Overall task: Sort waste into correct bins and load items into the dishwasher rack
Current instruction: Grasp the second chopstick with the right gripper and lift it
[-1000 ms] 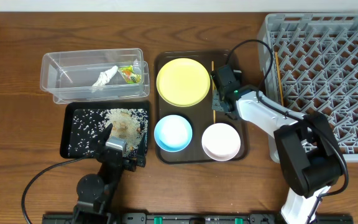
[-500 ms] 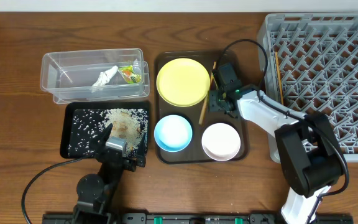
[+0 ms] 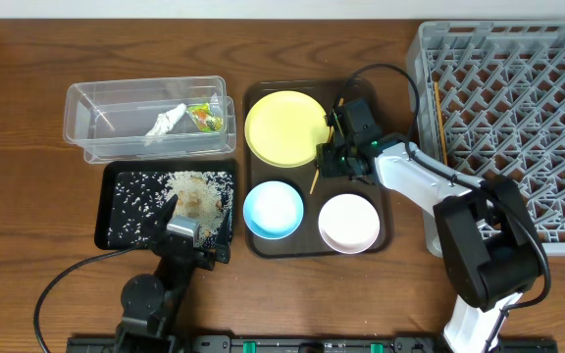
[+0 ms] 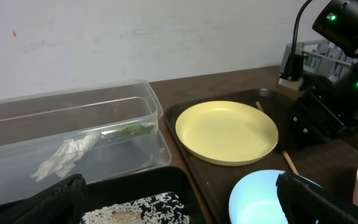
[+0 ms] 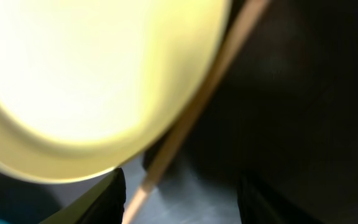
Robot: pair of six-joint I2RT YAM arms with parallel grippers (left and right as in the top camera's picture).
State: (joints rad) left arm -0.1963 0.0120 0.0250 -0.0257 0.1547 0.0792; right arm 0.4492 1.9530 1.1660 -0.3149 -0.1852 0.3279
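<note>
The round yellow plate, light-blue bowl and white bowl sit on the brown serving tray. One chopstick lies slanted at the plate's right rim, between the apart fingers of my right gripper. A second chopstick lies in the grey dishwasher rack. The clear tub holds the white paper scrap and the wrapper. The black tray holds rice and crumbs. My left gripper is open over that tray's near right edge.
The dark brown serving tray stands between the bins and the rack. The right arm's black cable loops over the tray's far right corner. A pale wall rises behind the table in the left wrist view.
The chopstick has swung from upright beside the plate to a slant, its lower end moving left. My right gripper has shifted left towards the plate. The left arm has not moved.
</note>
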